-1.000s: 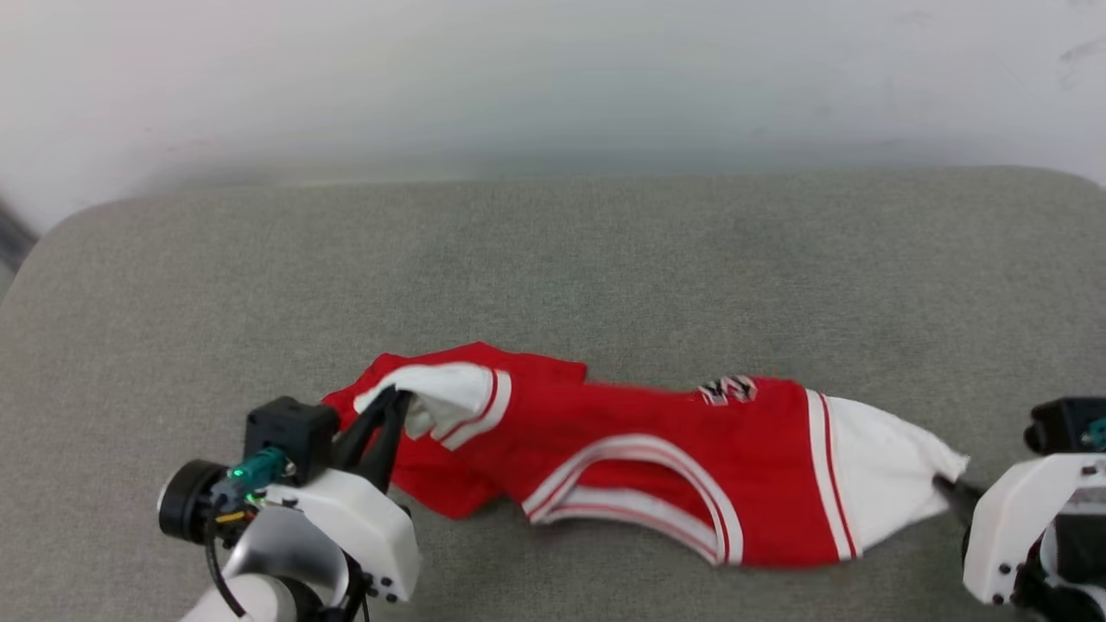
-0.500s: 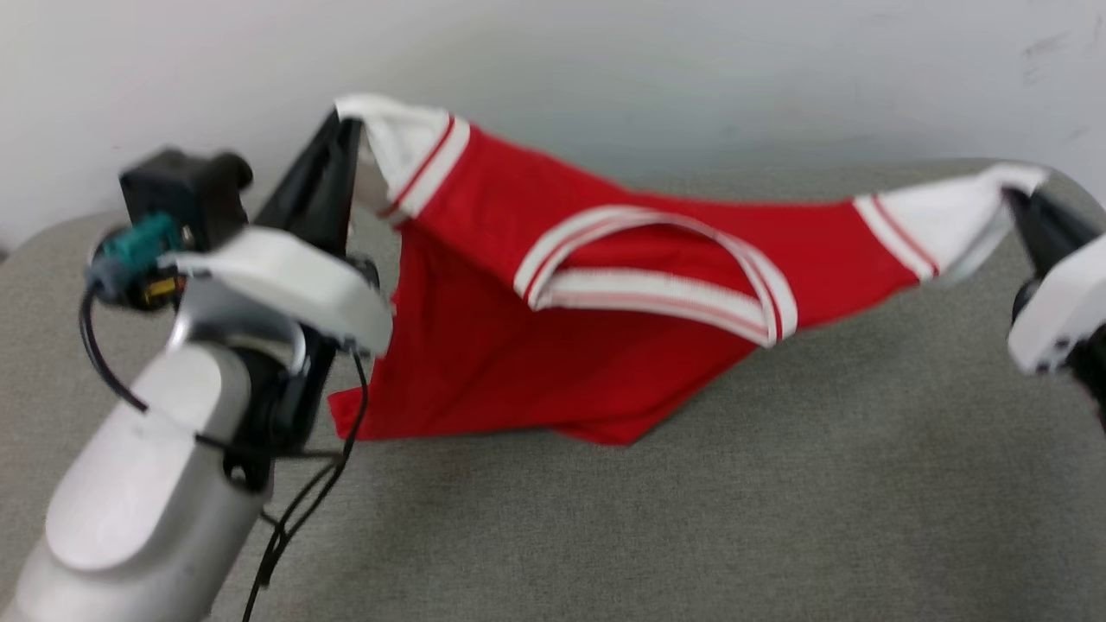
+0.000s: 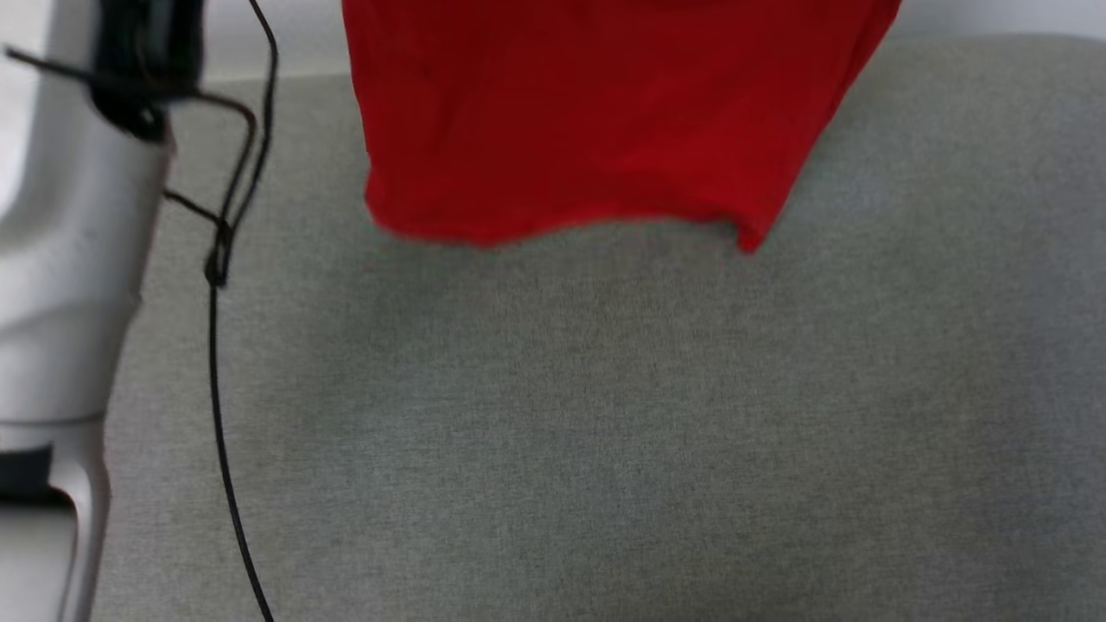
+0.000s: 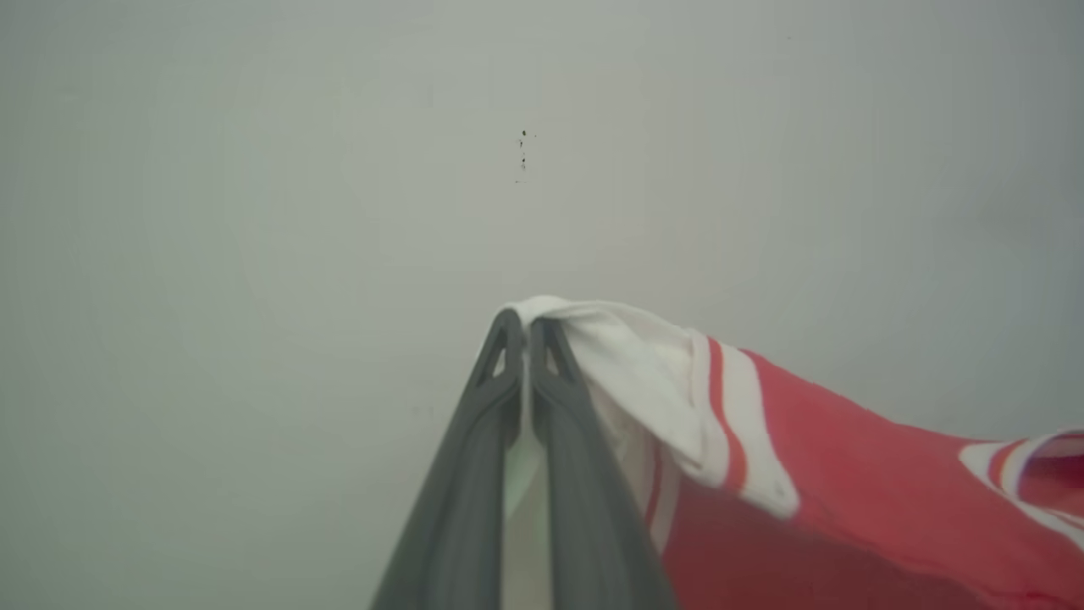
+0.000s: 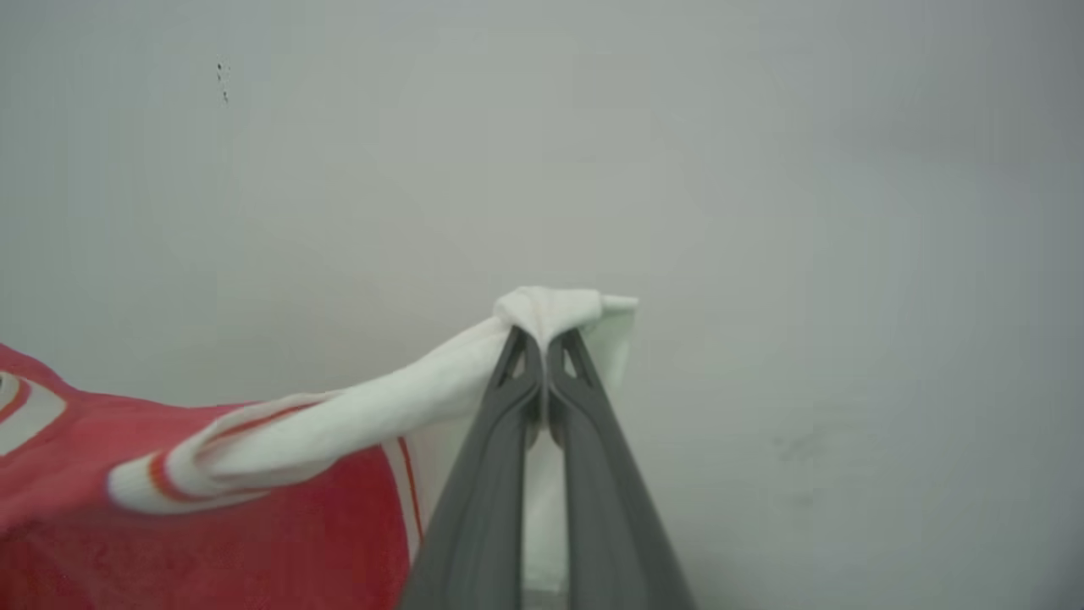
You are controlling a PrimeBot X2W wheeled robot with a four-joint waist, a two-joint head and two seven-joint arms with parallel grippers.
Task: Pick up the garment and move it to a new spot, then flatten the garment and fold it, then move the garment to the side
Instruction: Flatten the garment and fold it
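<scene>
Garment (image 3: 587, 121) hangs in the air as a red sheet, suspended by its two white sleeves. Its lower hem sits over the far half of the grey padded surface (image 3: 605, 432), roughly midway between the left and right edges. The hem looks clear of the padding, though light contact cannot be ruled out from the head view. The hem is uneven, and its right corner droops lower than the rest. Left gripper (image 4: 525, 326) has its fingers pressed together on the tip of the left sleeve (image 4: 627, 364). Right gripper (image 5: 544, 339) is pinched the same way on a bunched wad of the right sleeve (image 5: 406, 398). Both point at the plain pale wall (image 4: 254, 169). The left forearm (image 3: 60, 259) stands along the left edge, with a black cable (image 3: 220, 389) dangling beside it.

Judgement: the step in hand is carrying the garment to a new spot. To do it well, hold both pinches firm and keep the grippers level and spread so the body stays taut. Translate both arms together, then lay the hem down first and draw the cloth back so it lands flat. Risks are the thin sleeve grips slipping, the cloth swinging, and the cable snagging it.
</scene>
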